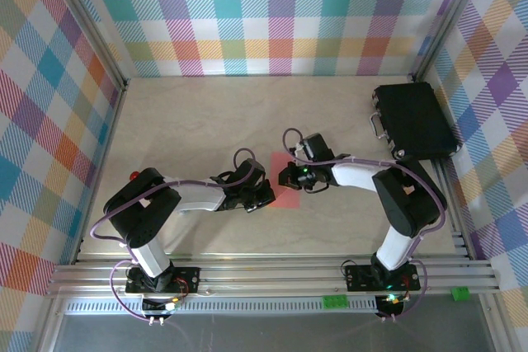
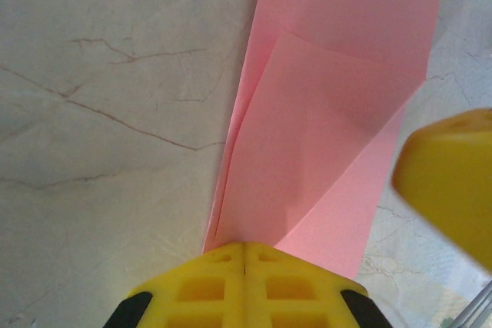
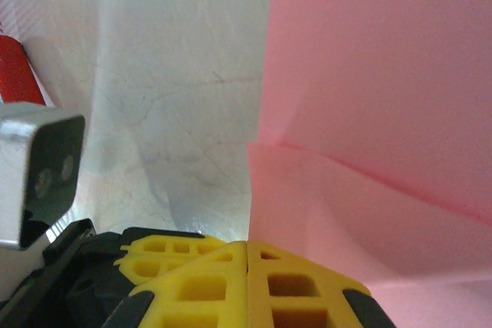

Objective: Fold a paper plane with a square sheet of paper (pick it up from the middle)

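Pink sheet of paper (image 1: 286, 197) lies at mid-table (image 1: 206, 121), between the two grippers, well apart from the black case (image 1: 412, 119) at the far right. It is partly folded. The left wrist view shows the paper (image 2: 338, 113) as a long strip with a slanted flap laid over it, and thin layered edges along its left side. The right wrist view shows the paper (image 3: 384, 113) with a raised crease running across it.

Left gripper (image 1: 262, 195) sits at the sheet's left edge. In its own camera the left gripper (image 2: 244, 255) has its jaws pressed fully together, tips right at the end of the paper. Cannot tell if any paper is pinched between them.

Right gripper (image 1: 286, 177) is over the sheet from the right. Close up, the right gripper (image 3: 247, 255) is also closed tight, tips at the paper's left edge, grip on the paper unclear. One of its yellow fingers (image 2: 450, 182) shows blurred beside the strip.

Small red object (image 1: 134, 176) sits by the left arm, well away from the sheet.
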